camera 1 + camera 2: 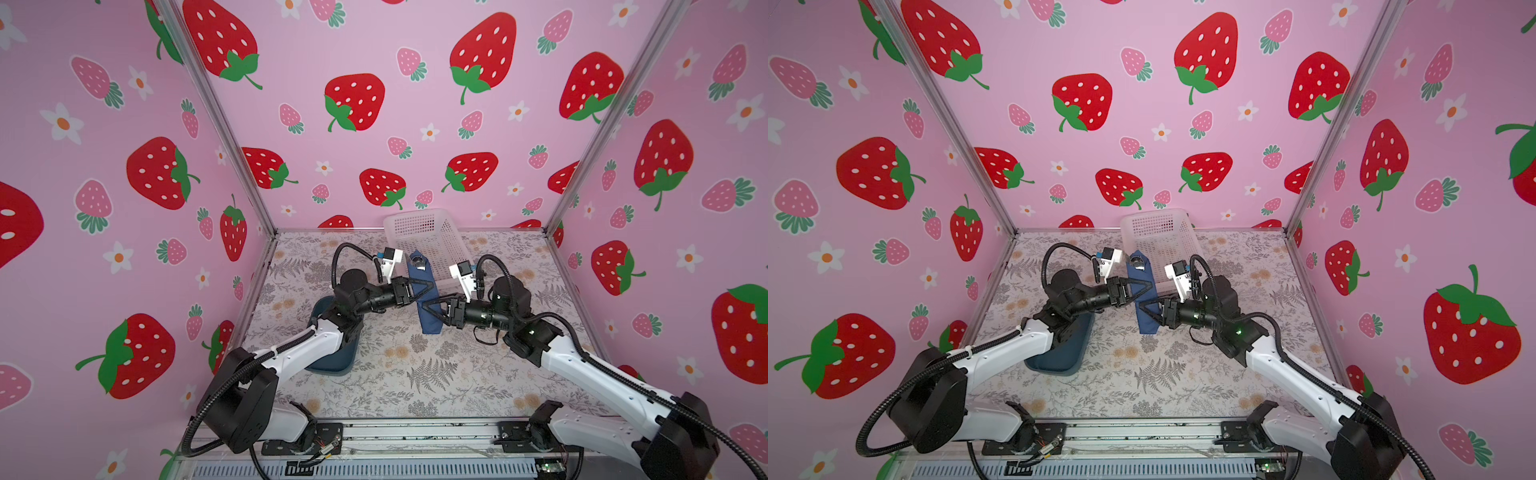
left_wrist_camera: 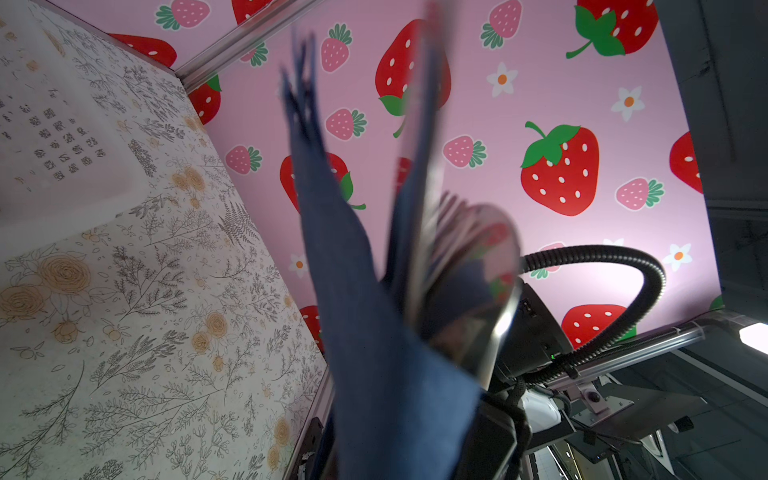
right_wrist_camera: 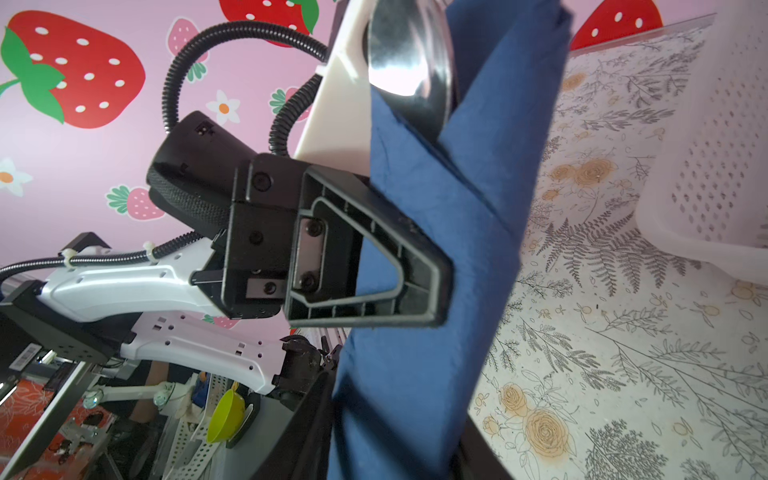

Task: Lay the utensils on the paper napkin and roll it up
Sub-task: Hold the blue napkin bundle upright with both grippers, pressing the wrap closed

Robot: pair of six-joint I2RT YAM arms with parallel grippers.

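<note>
My left gripper (image 1: 428, 286) is pinched tight on the rolled dark navy paper napkin (image 1: 417, 272). A shiny silver metal spoon (image 3: 409, 54) pokes from the roll just past those jaws. My right gripper (image 1: 429, 312) straddles the roll's other end, but I can't tell whether it's clamped.

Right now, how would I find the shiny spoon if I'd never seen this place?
Look for the white holey plastic basket at the back of the flowery table. In front of it is a rolled dark blue paper napkin. The shiny silver metal spoon pokes out of its far end, beside other gleaming cutlery.
</note>
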